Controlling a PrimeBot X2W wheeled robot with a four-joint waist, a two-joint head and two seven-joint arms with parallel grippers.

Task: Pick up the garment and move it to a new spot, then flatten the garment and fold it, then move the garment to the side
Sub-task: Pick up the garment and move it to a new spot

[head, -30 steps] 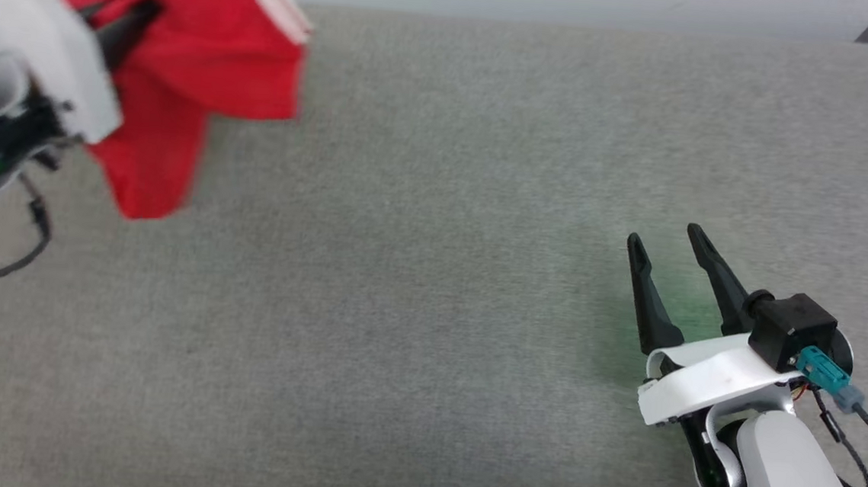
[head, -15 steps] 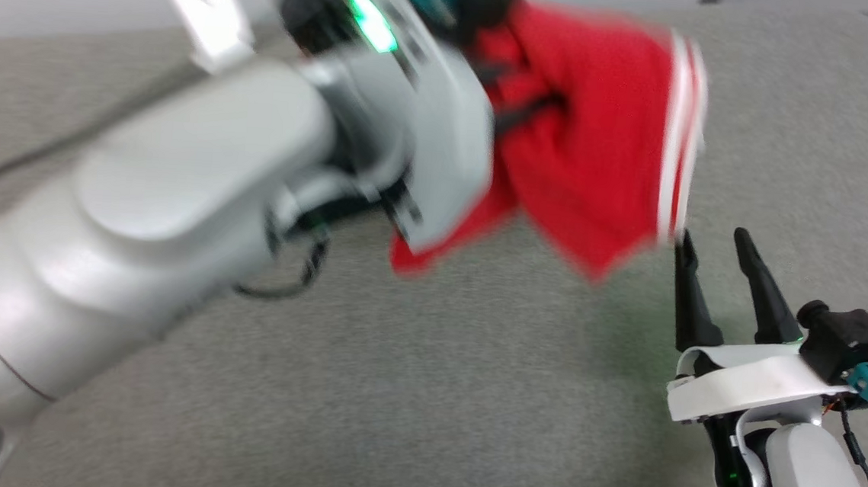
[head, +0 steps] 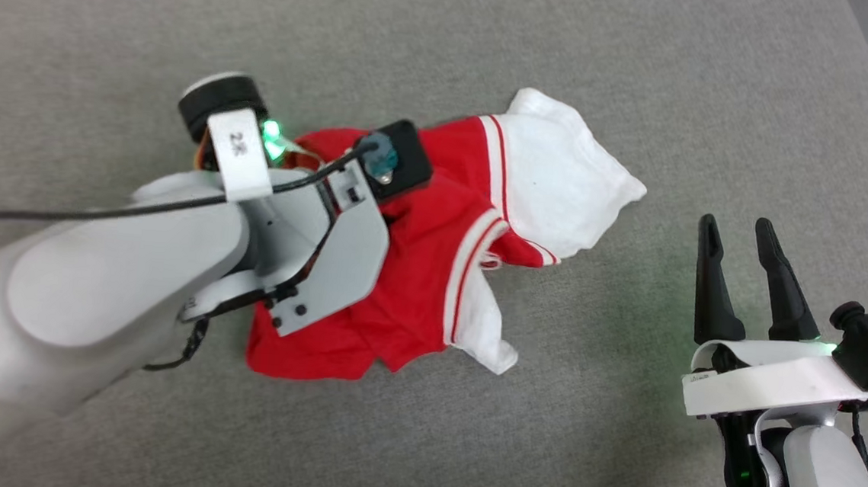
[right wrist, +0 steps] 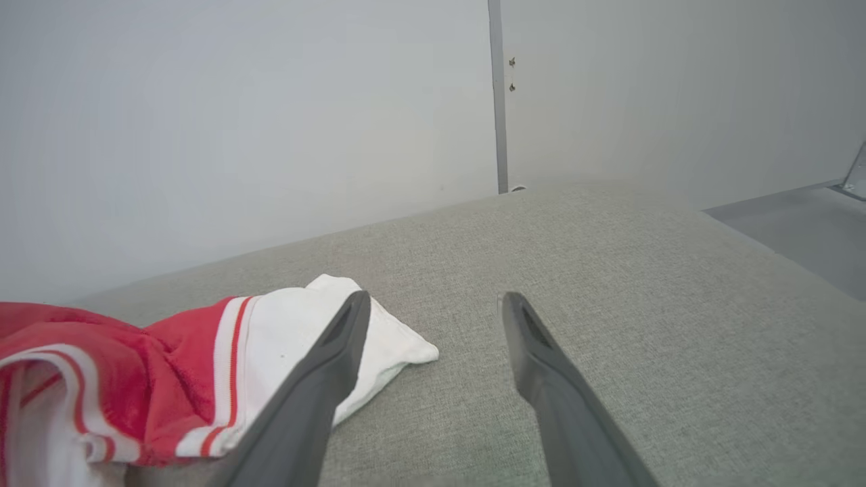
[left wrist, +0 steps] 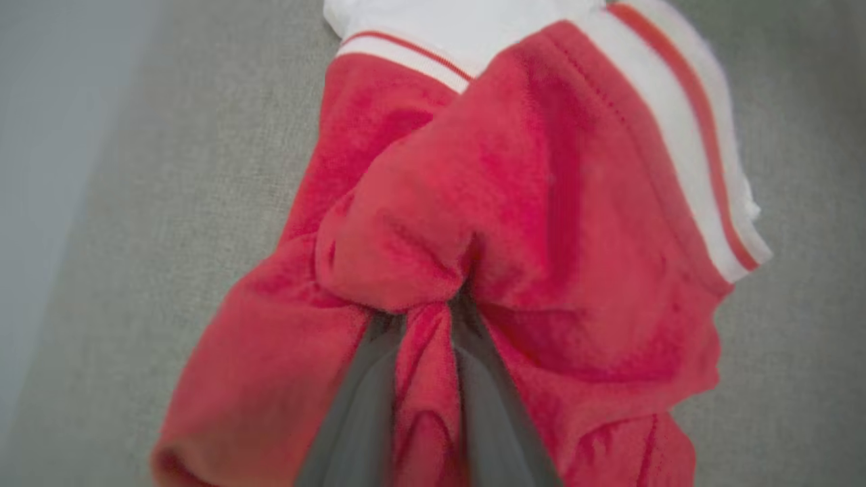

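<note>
Grey surface [head: 467, 429] holds the crumpled garment [head: 417, 273], left gripper [left wrist: 429, 314] clamped on it (right gripper [head: 737, 226] spread, empty).

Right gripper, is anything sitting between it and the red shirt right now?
Nothing visible does. Only bare grey surface separates the open right gripper from the white sleeve end of the garment. The left gripper is pinching a red fold of it.
</note>
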